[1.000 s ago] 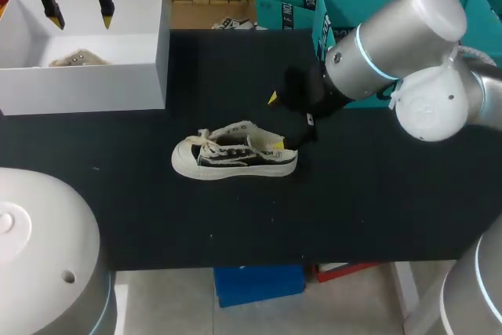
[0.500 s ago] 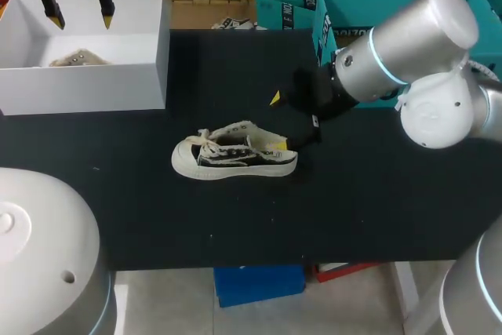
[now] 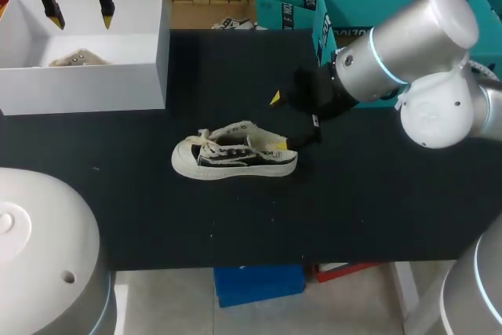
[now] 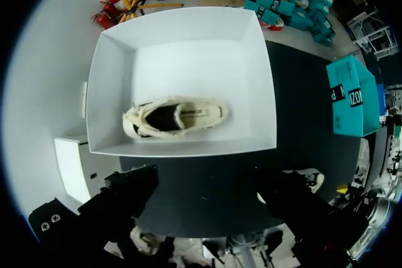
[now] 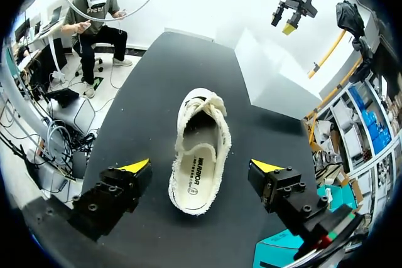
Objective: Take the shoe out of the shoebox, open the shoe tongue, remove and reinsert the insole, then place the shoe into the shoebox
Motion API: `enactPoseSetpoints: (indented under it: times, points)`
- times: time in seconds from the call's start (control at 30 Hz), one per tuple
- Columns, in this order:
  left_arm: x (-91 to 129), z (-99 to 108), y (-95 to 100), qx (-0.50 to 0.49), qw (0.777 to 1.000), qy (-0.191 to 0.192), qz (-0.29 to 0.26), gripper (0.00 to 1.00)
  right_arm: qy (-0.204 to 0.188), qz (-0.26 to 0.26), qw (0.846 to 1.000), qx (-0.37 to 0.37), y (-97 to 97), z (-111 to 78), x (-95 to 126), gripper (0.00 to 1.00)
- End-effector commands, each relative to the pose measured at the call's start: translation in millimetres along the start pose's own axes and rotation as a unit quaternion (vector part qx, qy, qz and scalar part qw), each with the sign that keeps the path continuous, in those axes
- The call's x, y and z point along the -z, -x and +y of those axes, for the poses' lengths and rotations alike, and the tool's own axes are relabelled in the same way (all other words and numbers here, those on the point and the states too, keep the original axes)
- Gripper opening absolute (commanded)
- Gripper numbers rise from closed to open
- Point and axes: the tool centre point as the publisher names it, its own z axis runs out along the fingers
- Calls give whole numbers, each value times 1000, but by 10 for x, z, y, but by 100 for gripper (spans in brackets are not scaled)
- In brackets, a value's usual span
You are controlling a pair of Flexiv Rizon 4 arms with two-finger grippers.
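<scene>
Cream low-top shoe (image 3: 234,153), dark side panels, frayed collar, upright

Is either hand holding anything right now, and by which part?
Nothing. The right hand stands open astride the shoe heel; the left hand hangs open over the shoebox.

The cream canvas low-top shoe (image 3: 234,153) looks rough and frayed, its white rubber sole (image 3: 227,169) smooth. The white cardboard shoebox (image 3: 78,88) and black tabletop (image 3: 369,194) are matt.
</scene>
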Motion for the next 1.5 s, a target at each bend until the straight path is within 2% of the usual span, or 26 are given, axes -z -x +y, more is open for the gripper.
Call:
enactPoseSetpoints:
  times: [0.03, 0.3, 0.53, 0.73, 1.0, 1.5]
  points:
    - [6, 4, 0, 0, 1000, 1, -1, 100, 0, -1, 1000, 0, -4, 0, -13, 100]
    - [6, 4, 0, 0, 1000, 1, -1, 100, 0, -1, 1000, 0, -4, 0, -13, 100]
    - [6, 4, 0, 0, 1000, 1, -1, 100, 8, 12, 1000, -22, -109, -88, 15, 100]
    - [6, 4, 0, 0, 1000, 1, -1, 100, 32, 6, 999, -44, -136, -177, 7, 100]
    - [6, 4, 0, 0, 1000, 1, -1, 100, 72, -12, 994, -81, -166, -314, -146, 100]
    - [6, 4, 0, 0, 1000, 1, -1, 100, 104, -14, 988, -112, -100, -553, -457, 100]
